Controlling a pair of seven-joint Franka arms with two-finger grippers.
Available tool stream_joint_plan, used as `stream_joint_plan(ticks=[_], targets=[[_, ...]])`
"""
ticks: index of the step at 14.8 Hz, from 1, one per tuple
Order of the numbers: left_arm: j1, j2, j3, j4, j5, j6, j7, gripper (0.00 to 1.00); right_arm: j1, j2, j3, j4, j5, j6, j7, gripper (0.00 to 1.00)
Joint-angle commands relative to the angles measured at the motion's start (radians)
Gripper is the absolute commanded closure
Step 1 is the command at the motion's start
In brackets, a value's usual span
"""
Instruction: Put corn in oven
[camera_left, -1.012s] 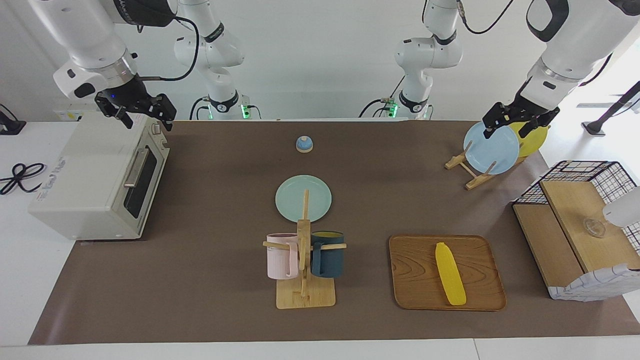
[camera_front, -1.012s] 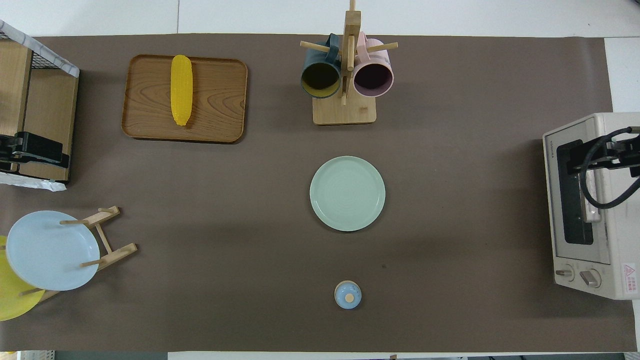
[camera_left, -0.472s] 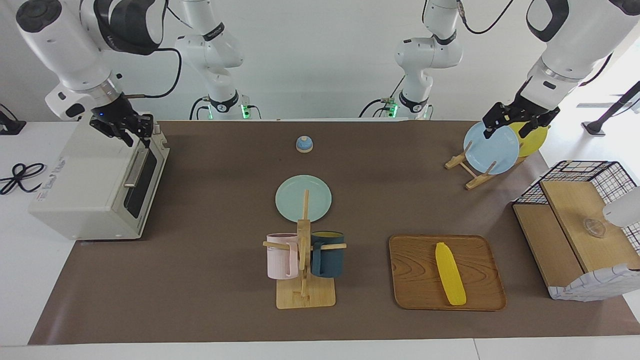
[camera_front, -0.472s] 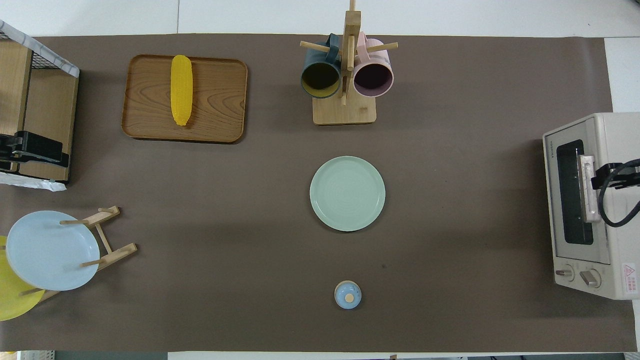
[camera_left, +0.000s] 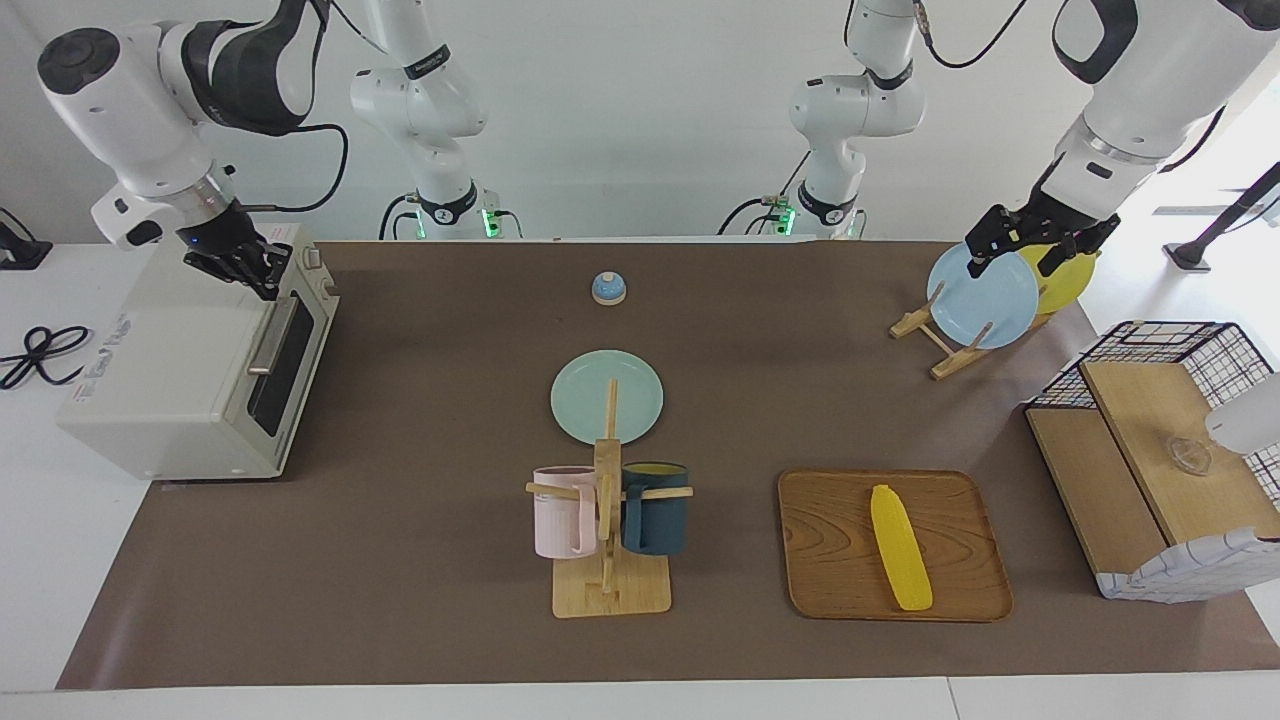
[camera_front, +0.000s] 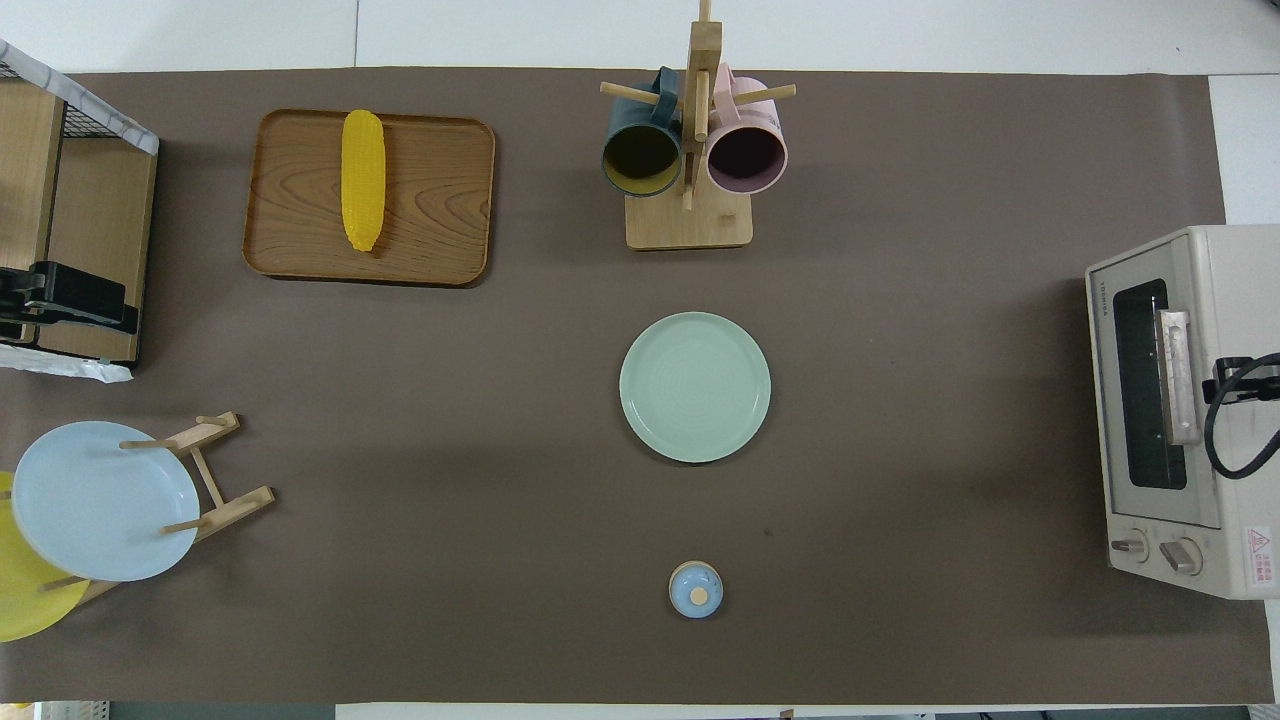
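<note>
Right gripper (camera_left: 262, 272) sits at the upper left of the facing view, over the top front edge of the oven (camera_left: 170, 370), just above the door handle (camera_left: 271, 335); finger spread cannot be determined; oven door closed. Left gripper (camera_left: 1035, 245) waits at the upper right, high near the wooden shelf unit; fingers apart, holding nothing. Corn (camera_left: 900, 548) lies on the wooden tray (camera_left: 830, 540) at the lower right, well apart from both grippers.
</note>
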Motion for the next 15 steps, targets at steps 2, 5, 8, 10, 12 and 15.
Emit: stream_joint_plan(ticks=[2,5,8,10,12,15], targets=[[-0.007,0.031,-0.005,-0.027,0.005,0.08,-0.012,0.0,-0.007,0.031,0.003,-0.032,0.009,0.081,0.013,1.0],[-0.03,0.169,-0.005,0.059,-0.032,0.102,-0.012,0.0,-0.016,0.057,0.001,-0.028,0.009,0.107,0.004,1.0],[-0.088,0.391,-0.005,0.219,-0.034,0.131,-0.011,0.0,-0.027,0.065,0.001,-0.029,0.009,0.109,0.003,1.0],[-0.095,0.495,-0.008,0.281,-0.037,0.175,-0.009,0.0,-0.025,0.066,0.003,-0.029,0.009,0.109,0.003,1.0],[-0.096,0.633,-0.038,0.382,-0.035,0.234,-0.011,0.0,-0.025,0.076,0.001,-0.029,0.004,0.109,-0.02,1.0],[-0.087,0.743,-0.041,0.47,-0.035,0.293,0.024,0.0,-0.027,0.08,0.001,-0.029,-0.012,0.109,-0.039,1.0]])
